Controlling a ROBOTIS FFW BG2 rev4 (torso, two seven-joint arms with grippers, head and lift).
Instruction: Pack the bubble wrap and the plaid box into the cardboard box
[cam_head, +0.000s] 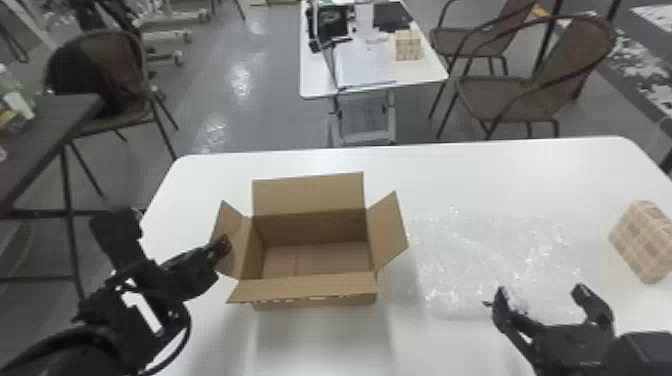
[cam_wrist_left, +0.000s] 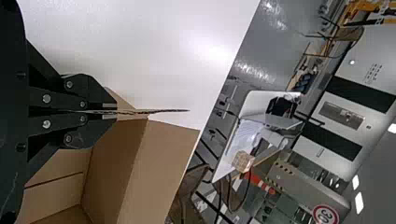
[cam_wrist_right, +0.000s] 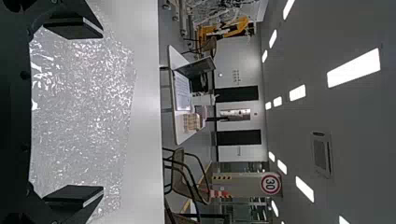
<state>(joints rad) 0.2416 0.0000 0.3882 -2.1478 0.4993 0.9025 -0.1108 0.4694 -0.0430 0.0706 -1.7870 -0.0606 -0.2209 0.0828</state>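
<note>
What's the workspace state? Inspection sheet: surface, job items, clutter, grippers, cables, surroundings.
Surface: white table, light reflections.
Job items: cardboard box open, flaps out; bubble wrap spread to its right; plaid box farther right.
Clutter: laptop and another plaid box on far table.
Grippers: left gripper shut on cardboard box's left flap; right gripper open over bubble wrap.
Cables: black loop at left arm.
Surroundings: brown chairs.
</note>
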